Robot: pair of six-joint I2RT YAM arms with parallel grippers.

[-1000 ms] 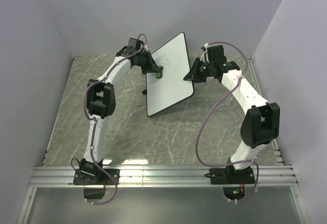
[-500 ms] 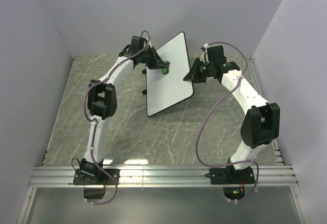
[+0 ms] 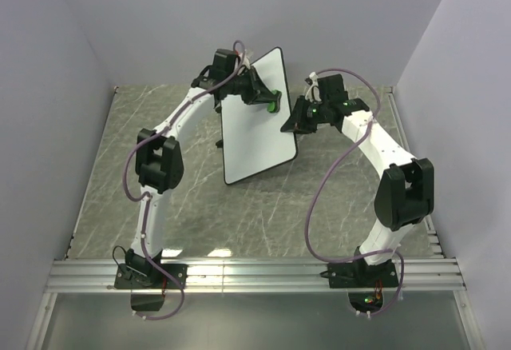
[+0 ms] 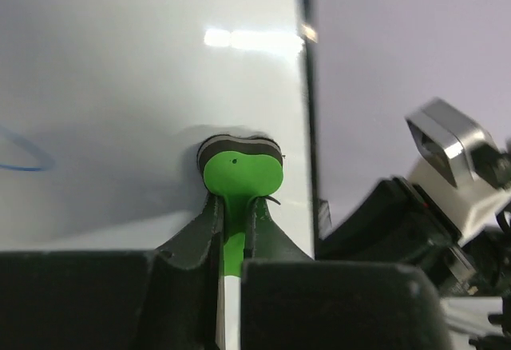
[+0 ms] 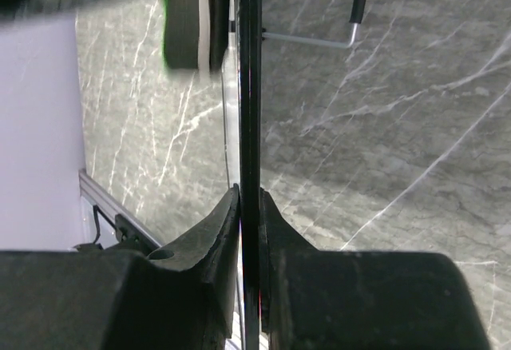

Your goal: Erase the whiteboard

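The whiteboard [image 3: 254, 130] stands tilted up off the table, white with a thin black rim. My right gripper [image 3: 291, 123] is shut on its right edge; in the right wrist view the board [image 5: 248, 62] runs edge-on between the closed fingers [image 5: 249, 200]. My left gripper [image 3: 266, 97] is shut on a green eraser [image 3: 274, 101] whose dark pad presses against the board near its upper right edge. The left wrist view shows the eraser [image 4: 240, 171] flat on the board [image 4: 144, 70], close to the rim. A blue scribble [image 4: 22, 157] remains at the left.
The grey marble table [image 3: 192, 206] lies below. A thin metal stand leg [image 5: 352, 16] sticks out behind the board. Lilac walls close in on the left, back and right. A metal rail [image 3: 255, 274] runs along the near edge by the arm bases.
My left gripper has carried the eraser up and to the right across the board, from its left side to its upper right edge. The board has swung slightly left with the right gripper.
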